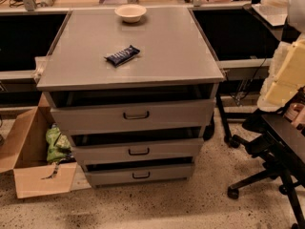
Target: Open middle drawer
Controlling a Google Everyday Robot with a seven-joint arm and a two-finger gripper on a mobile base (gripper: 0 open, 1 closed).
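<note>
A grey metal cabinet (128,75) stands in the middle of the camera view with three drawers stacked in its front. The middle drawer (105,152) is wide and shallow, with a small dark loop handle (138,151) at its centre. A dark gap shows above its front. The taller-fronted drawer (86,117) is above it and the narrowest drawer (109,176) is below. My pale arm (286,70) shows at the right edge. My gripper (295,113) is at its lower end, far to the right of the drawers and touching nothing.
A white bowl (130,12) and a dark snack bar (122,55) lie on the cabinet top. An open cardboard box (28,156) with a green bag (57,144) sits on the floor to the left. A black office chair (271,156) stands to the right.
</note>
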